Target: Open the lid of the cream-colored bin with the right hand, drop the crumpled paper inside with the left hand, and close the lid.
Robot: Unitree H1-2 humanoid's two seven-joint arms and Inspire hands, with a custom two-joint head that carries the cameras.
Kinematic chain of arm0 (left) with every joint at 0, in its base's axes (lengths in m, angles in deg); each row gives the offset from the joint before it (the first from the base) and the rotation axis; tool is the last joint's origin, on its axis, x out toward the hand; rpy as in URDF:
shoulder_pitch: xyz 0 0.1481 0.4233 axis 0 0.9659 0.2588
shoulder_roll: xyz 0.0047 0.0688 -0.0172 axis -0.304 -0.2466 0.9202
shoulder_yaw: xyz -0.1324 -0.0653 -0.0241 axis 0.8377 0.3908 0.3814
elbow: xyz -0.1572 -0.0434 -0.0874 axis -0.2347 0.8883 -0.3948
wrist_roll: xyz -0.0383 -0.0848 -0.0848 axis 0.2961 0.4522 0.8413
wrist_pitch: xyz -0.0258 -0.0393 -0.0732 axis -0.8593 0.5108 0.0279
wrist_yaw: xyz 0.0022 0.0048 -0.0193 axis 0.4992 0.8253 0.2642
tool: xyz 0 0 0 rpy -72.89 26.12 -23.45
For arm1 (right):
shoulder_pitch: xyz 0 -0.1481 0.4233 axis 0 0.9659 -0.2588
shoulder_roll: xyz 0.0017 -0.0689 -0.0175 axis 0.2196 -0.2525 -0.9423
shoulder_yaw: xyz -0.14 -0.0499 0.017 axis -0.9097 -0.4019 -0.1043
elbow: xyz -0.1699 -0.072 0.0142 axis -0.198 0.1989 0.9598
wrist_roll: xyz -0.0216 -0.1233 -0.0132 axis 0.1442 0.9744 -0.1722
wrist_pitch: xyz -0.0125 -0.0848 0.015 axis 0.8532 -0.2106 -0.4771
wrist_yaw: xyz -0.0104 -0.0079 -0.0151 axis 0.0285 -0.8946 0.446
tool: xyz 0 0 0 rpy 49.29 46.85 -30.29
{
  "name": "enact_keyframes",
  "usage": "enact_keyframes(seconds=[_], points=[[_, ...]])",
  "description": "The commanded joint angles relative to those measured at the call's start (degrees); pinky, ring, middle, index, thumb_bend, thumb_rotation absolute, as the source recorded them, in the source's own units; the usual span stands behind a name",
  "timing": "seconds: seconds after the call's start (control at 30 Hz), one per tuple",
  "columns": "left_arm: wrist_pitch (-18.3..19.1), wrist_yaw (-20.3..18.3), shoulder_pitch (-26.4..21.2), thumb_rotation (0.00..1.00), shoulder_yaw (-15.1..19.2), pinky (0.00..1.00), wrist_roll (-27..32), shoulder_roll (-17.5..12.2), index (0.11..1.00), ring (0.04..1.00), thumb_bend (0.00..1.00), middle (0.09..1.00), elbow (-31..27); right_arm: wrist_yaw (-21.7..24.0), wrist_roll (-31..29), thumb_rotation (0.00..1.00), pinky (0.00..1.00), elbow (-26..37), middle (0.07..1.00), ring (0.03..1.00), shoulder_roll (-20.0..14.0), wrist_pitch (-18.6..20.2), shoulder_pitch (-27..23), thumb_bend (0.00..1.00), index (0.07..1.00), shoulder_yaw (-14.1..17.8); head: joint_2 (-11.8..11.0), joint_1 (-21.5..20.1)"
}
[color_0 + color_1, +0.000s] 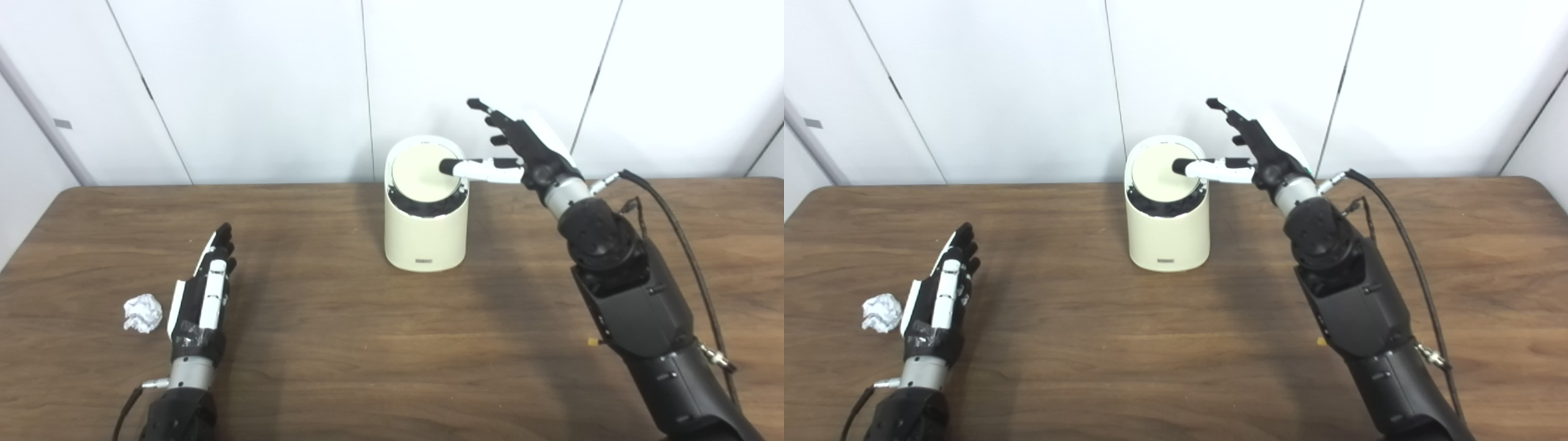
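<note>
The paper (143, 313) lies at the left hand's (202, 294) nine o'clock; that hand is flat, holding nothing. Paper looks light and squashy; pinch its middle. The bin (425, 208) stands at twelve o'clock. The right hand (520, 156), fingers spread, has one fingertip above its lid (422, 174).

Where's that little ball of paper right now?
The crumpled paper lies on the table at the near left of both views, just beside the outer edge of the open left hand, far from the cream-colored bin.
</note>
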Motion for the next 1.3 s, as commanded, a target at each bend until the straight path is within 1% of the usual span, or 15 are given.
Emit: enact_keyframes(seconds=[0.0,0.1,0.27,0.37,0.57,0.67,0.73,0.8,0.93,1.1,1.27], points=[[-0.21,0.30,2.51,0.82,-1.50,1.00,0.00,2.96,0.966,1.000,0.36,0.987,2.84,-0.59,1.48,0.52,0.86,0.30,0.955,0.941,0.29,-1.21,-3.77,0.82,0.923,-0.39,0.07,-0.06],[-0.38,0.21,2.51,0.81,-1.47,1.00,0.11,3.08,0.966,1.000,0.36,0.986,2.91,-1.10,2.99,0.54,0.85,-1.29,0.944,0.933,0.63,-2.27,-4.38,0.83,0.918,-1.52,0.14,-0.09],[-0.26,0.41,2.59,0.81,-1.59,1.00,-0.28,3.22,0.967,1.000,0.37,0.990,2.85,-2.18,5.25,0.55,0.84,-4.48,0.931,0.923,1.28,-3.82,-5.40,0.83,0.913,-2.82,0.24,0.04],[-0.32,0.48,2.52,0.81,-1.67,1.00,-0.54,3.32,0.965,0.999,0.37,0.989,3.01,-2.42,5.62,0.52,0.84,-6.17,0.934,0.927,1.69,-4.55,-5.70,0.81,0.918,-2.85,0.25,0.14],[-0.53,0.14,2.53,0.82,-1.66,1.00,-0.35,3.57,0.973,1.000,0.37,0.996,3.02,-2.99,7.36,0.45,0.88,-8.43,0.951,0.958,1.95,-5.01,-5.81,0.77,0.932,-3.73,0.26,0.29],[-0.25,0.60,2.56,0.81,-1.65,1.00,-0.90,3.78,0.973,1.000,0.36,0.991,2.96,-3.35,8.32,0.45,0.89,-9.64,0.954,0.959,1.85,-5.33,-6.11,0.77,0.931,-4.16,0.26,0.47],[-0.18,0.82,2.61,0.80,-1.63,1.00,-1.15,3.90,0.965,0.993,0.38,0.983,2.97,-3.45,8.89,0.46,0.90,-10.39,0.957,0.962,1.64,-5.52,-6.33,0.77,0.932,-4.56,0.34,0.50],[-0.26,0.70,2.62,0.81,-1.64,1.00,-1.07,3.91,0.966,0.991,0.38,0.984,3.00,-3.60,9.33,0.46,0.92,-11.00,0.961,0.967,1.46,-5.78,-6.44,0.77,0.933,-4.78,0.34,0.50],[-0.51,0.74,2.71,0.84,-1.84,1.00,-1.64,3.86,0.968,0.994,0.37,0.987,2.80,-4.07,9.89,0.45,0.90,-11.68,0.968,0.968,1.07,-6.87,-6.33,0.77,0.935,-4.86,0.42,0.53],[-0.54,0.59,2.70,0.83,-1.68,1.00,-1.25,3.99,0.962,0.994,0.37,0.983,2.79,-4.29,10.69,0.44,0.89,-12.01,0.971,0.967,0.70,-7.78,-6.22,0.77,0.935,-4.71,0.37,0.40],[-0.48,0.73,2.64,0.83,-1.67,1.00,-1.48,3.99,0.962,0.992,0.38,0.982,2.83,-4.15,11.42,0.44,0.90,-11.73,0.969,0.966,0.46,-7.79,-6.19,0.77,0.933,-4.63,0.51,0.23]])
